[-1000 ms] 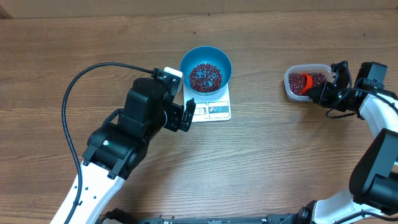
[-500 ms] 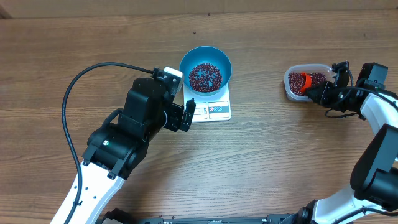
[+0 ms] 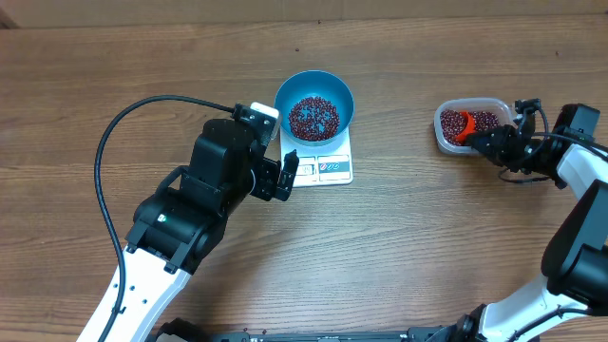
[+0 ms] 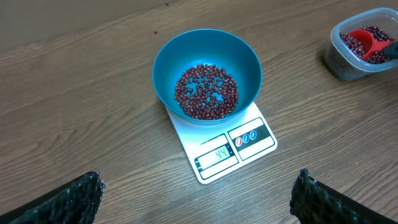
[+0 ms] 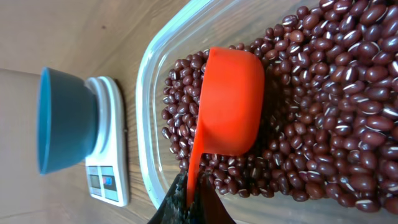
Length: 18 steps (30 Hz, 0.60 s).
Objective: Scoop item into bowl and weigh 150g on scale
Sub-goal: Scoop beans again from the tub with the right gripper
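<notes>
The right gripper (image 5: 188, 199) pinches the orange scoop (image 5: 230, 102) lying in the beans (image 5: 323, 112); the left gripper (image 3: 289, 175) stands wide.

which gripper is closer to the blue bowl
Left. The left gripper sits open beside the scale under the bowl; the right gripper is far off at the clear tub, shut on the red scoop.

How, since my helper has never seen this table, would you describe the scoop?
On the wooden table, look right of the blue bowl to the clear tub of beans. The scoop rests in it, handle pinched by the right gripper. It alone is orange.
</notes>
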{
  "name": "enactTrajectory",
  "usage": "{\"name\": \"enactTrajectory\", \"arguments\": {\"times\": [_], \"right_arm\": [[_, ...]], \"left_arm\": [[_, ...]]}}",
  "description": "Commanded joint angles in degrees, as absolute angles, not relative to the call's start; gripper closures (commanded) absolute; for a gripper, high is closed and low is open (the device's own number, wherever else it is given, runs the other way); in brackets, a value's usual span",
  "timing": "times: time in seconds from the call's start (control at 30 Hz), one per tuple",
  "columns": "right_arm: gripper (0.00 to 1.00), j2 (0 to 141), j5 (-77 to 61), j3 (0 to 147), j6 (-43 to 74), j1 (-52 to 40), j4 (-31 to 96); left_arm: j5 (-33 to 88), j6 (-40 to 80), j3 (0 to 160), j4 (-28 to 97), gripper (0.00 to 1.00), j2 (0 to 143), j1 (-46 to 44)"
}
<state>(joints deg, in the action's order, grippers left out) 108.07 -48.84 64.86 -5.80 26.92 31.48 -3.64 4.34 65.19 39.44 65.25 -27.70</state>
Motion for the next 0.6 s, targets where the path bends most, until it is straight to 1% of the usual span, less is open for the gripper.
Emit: {"name": "enactTrajectory", "arguments": {"times": [0.0,0.3,0.43,0.57], "right_arm": [[0.96,111.1,-50.3,63.7,-6.0,28.1,31.7],[0.96,111.1,-54.2,63.7,-6.0,31.5,30.5],[0.96,111.1,-54.4,63.7,-6.0,31.9,30.5],[0.96,111.1,-57.4,63.7,-6.0,31.9,30.5]], "left_arm": [[-3.1,4.7,65.3,39.4,0.0,64.5,-27.4],[-3.1,4.7,65.3,39.4,0.0,64.5,-27.4],[-3.1,4.7,65.3,39.4,0.0,64.5,-27.4],[-3.1,4.7,65.3,39.4,0.0,64.5,-27.4]]}}
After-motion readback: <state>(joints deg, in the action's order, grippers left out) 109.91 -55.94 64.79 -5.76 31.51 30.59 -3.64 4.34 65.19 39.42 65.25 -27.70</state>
